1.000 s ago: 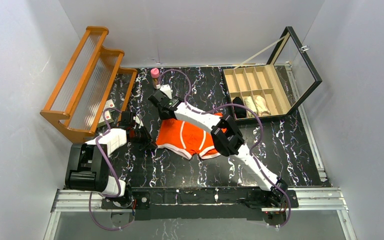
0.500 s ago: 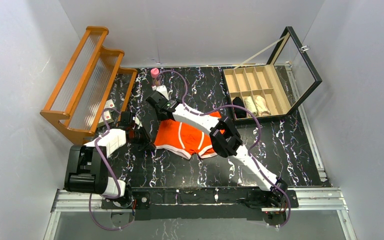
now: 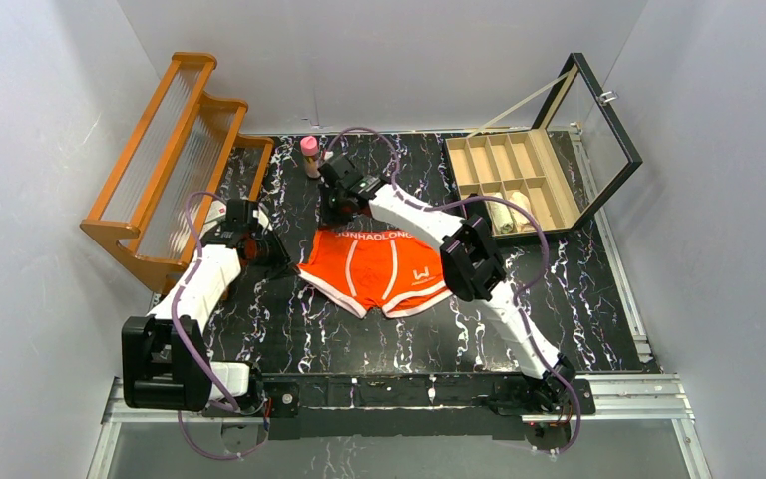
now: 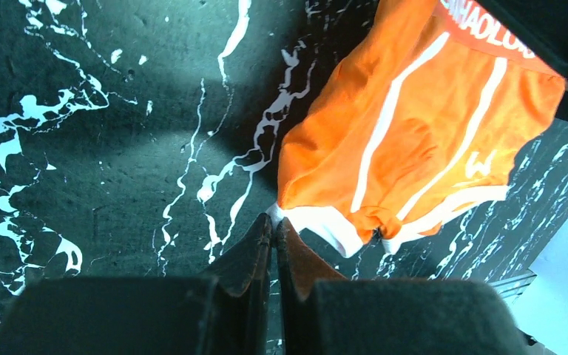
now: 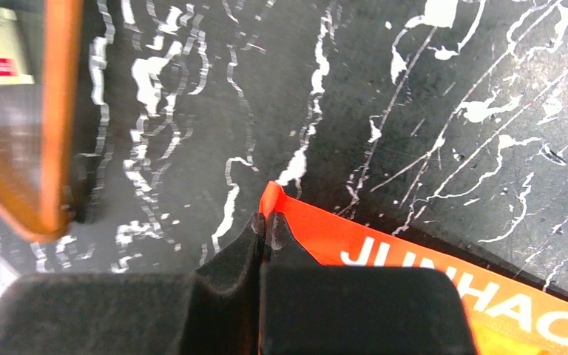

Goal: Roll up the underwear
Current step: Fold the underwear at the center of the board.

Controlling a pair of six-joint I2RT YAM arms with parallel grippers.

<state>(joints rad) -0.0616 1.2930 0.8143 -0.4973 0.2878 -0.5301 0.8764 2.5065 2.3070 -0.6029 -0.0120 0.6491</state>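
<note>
The orange underwear [image 3: 384, 271] with white stripes and trim is spread out with its left edge lifted off the black marble table, waistband at the far side. My left gripper [image 3: 292, 261] is shut on its left leg hem; in the left wrist view the tips [image 4: 275, 222] pinch the white trim of the cloth [image 4: 414, 126]. My right gripper [image 3: 337, 222] is shut on the waistband's far left corner; in the right wrist view the tips [image 5: 266, 220] pinch the lettered band [image 5: 414, 260]. A pale beige rolled cloth [image 3: 511, 214] lies in the box, partly behind the right arm.
An orange wooden rack [image 3: 175, 150] stands at the far left and shows in the right wrist view [image 5: 52, 111]. A pink-capped bottle [image 3: 309, 152] stands just beyond the right gripper. An open compartment box [image 3: 549, 190] with a raised glass lid sits at the far right.
The right gripper closed on the waistband corner and rose, and the left gripper moved up with the hem. The orange underwear stayed spread out, and its left edge rose off the table.
</note>
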